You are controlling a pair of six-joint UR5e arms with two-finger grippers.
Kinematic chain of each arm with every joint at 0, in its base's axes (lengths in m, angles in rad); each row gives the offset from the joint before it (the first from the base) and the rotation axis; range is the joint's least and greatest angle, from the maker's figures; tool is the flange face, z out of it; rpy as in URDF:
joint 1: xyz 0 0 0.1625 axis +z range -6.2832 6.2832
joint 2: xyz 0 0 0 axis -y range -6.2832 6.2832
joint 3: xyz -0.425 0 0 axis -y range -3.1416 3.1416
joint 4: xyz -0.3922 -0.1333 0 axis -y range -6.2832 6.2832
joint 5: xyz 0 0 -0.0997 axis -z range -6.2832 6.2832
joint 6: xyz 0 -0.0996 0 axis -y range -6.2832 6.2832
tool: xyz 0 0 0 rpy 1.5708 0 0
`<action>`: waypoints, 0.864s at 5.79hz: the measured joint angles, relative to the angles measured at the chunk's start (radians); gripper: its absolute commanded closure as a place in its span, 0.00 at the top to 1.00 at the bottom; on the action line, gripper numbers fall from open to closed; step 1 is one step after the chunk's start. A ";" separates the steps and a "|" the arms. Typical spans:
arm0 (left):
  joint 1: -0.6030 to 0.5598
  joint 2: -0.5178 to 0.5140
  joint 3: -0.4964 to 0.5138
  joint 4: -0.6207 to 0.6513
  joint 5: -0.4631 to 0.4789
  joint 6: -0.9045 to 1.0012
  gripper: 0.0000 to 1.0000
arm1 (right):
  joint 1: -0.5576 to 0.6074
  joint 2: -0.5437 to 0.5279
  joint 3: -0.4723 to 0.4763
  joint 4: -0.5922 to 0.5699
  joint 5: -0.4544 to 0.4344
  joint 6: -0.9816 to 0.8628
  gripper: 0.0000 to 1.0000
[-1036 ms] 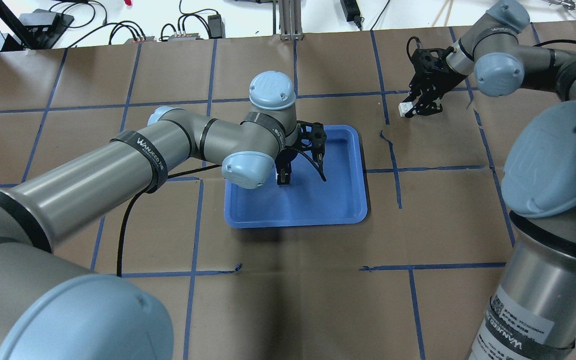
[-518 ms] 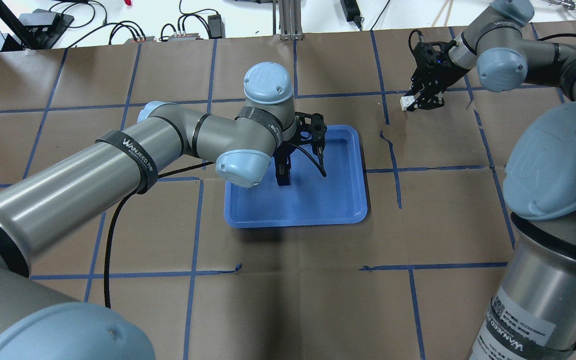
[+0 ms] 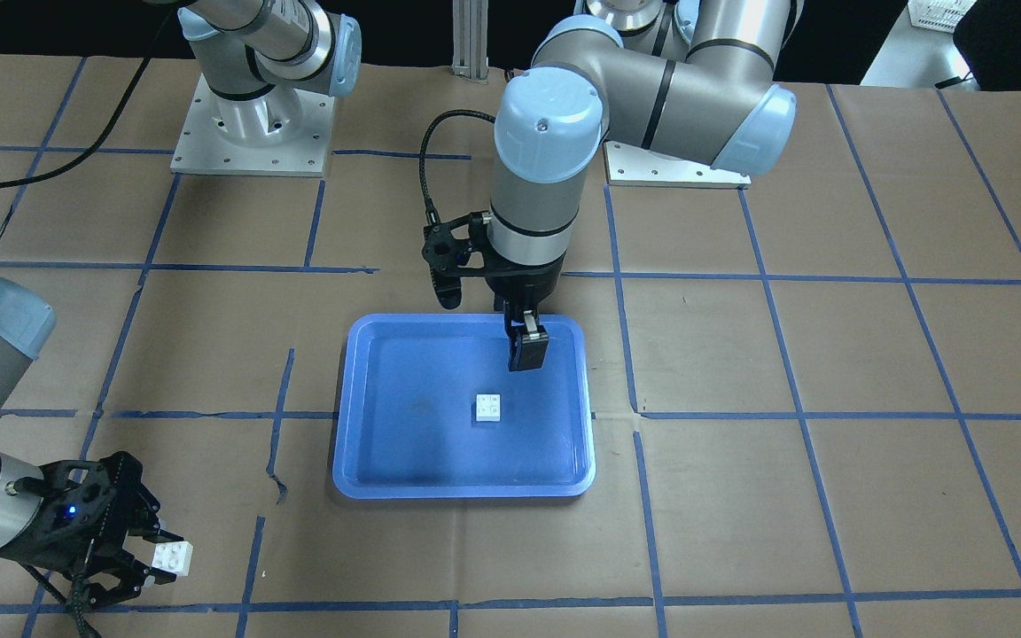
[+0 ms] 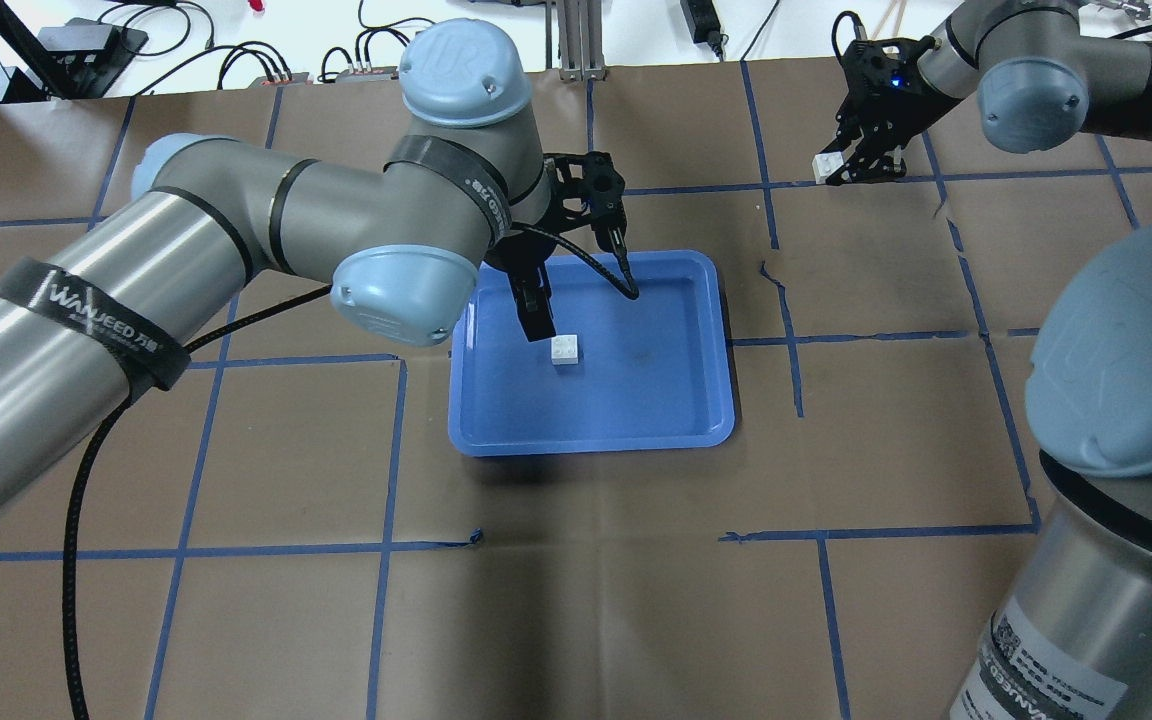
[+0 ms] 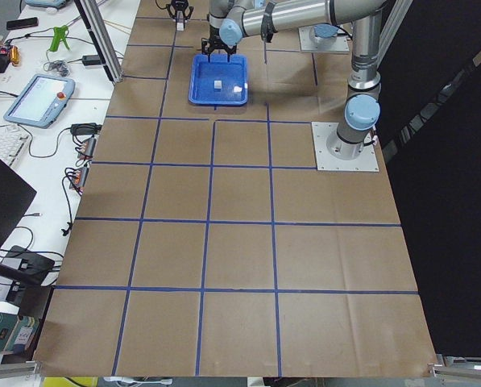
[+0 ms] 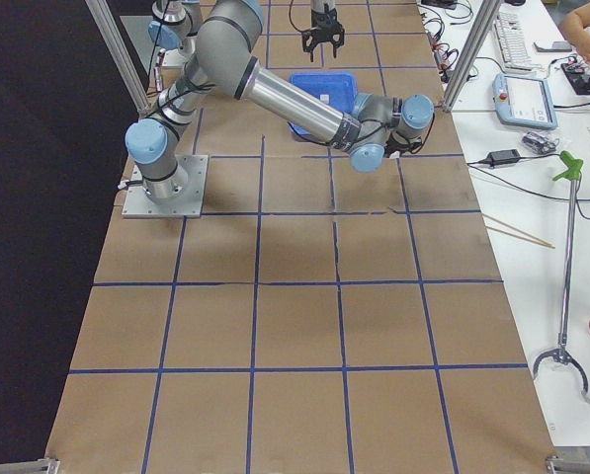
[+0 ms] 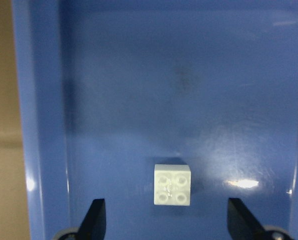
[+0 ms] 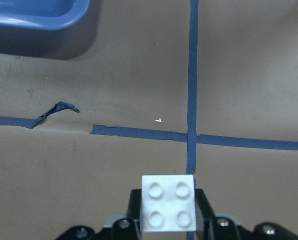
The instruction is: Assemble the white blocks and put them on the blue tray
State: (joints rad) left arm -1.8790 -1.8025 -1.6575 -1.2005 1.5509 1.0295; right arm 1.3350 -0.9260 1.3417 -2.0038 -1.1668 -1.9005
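The blue tray [image 4: 666,400] lies mid-table, also in the front view [image 3: 404,443]. One white block [image 4: 565,349] lies loose on the tray floor, studs up, also in the front view [image 3: 488,407] and in the left wrist view [image 7: 172,184]. My left gripper [image 4: 533,305] hangs open above the tray, just behind that block, not touching it. My right gripper [image 4: 836,172] is at the far right of the table, shut on the second white block [image 4: 822,167], held studs up above the paper [image 8: 168,202].
Brown paper with a blue tape grid covers the table. A torn tape strip [image 4: 774,278] lies right of the tray. Cables and power boxes [image 4: 366,60] sit beyond the far edge. An aluminium post [image 4: 576,40] stands at the far middle.
My left arm has risen and pulled back from the tray floor, and the white block now shows loose on the tray. My right gripper has lifted its block higher.
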 measured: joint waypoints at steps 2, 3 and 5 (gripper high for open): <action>0.085 0.115 -0.005 -0.198 0.005 -0.137 0.98 | 0.005 -0.083 0.028 0.033 0.000 0.005 0.24; 0.112 0.133 0.000 -0.210 0.007 -0.309 0.99 | 0.008 -0.126 0.071 0.044 0.003 0.022 0.24; 0.128 0.172 0.004 -0.209 0.043 -0.767 0.99 | 0.053 -0.216 0.191 0.036 0.010 0.141 0.24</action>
State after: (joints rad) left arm -1.7509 -1.6303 -1.6534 -1.4099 1.5938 0.2624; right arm 1.3879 -1.1422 1.5326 -1.9682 -1.1568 -1.7599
